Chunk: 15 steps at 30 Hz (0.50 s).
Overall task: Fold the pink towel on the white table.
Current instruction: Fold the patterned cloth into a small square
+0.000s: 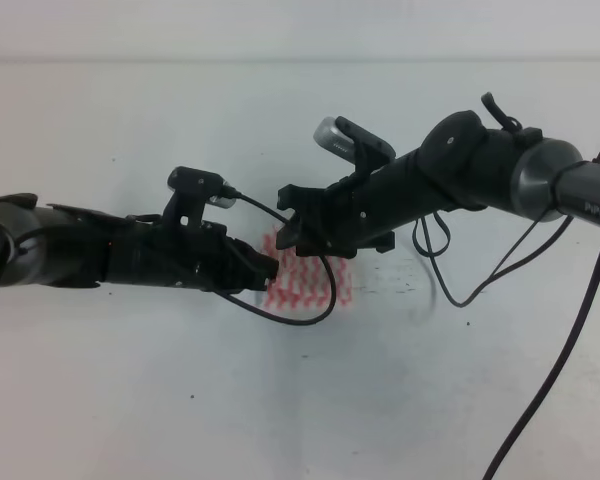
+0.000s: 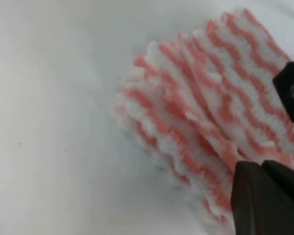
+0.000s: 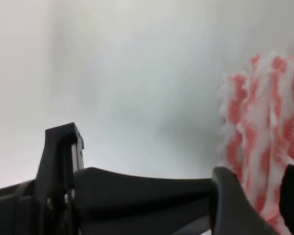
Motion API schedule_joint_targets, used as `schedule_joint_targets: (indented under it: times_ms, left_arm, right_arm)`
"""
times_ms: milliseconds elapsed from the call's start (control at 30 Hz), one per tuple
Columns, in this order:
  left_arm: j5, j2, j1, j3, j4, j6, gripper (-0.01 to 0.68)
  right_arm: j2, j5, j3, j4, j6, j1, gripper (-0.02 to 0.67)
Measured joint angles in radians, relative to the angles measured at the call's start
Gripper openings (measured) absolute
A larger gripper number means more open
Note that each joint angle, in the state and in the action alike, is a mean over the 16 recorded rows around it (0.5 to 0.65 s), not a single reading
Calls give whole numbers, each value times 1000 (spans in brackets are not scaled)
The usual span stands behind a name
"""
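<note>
The pink towel [image 1: 342, 285] lies folded small on the white table [image 1: 130, 400], its red-and-white wavy stripes showing between the two arms. In the left wrist view the pink towel [image 2: 196, 117] shows several layered edges fanned out. My left gripper [image 1: 270, 268] reaches its left edge from the left. Its dark fingers [image 2: 264, 200] stand a little apart with cloth between them, my left gripper [image 2: 272, 139] not clearly pinching. My right gripper [image 1: 288, 235] comes from the right over the towel's upper left part. In its wrist view the pink towel [image 3: 264, 122] runs between the fingertips [image 3: 232, 205].
A black cable loop [image 1: 315, 315] hangs from the left arm across the towel's lower part. More black cables [image 1: 460, 290] trail from the right arm to the table's right side. The table's far edge [image 1: 300, 62] meets a pale wall.
</note>
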Motion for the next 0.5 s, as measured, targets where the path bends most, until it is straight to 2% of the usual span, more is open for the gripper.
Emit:
schedule_joint_targets:
  times_ms: [500]
  left_arm:
    - [-17, -120, 106, 1, 1, -28, -5]
  right_arm:
    - [5, 0, 2, -82, -5, 6, 200]
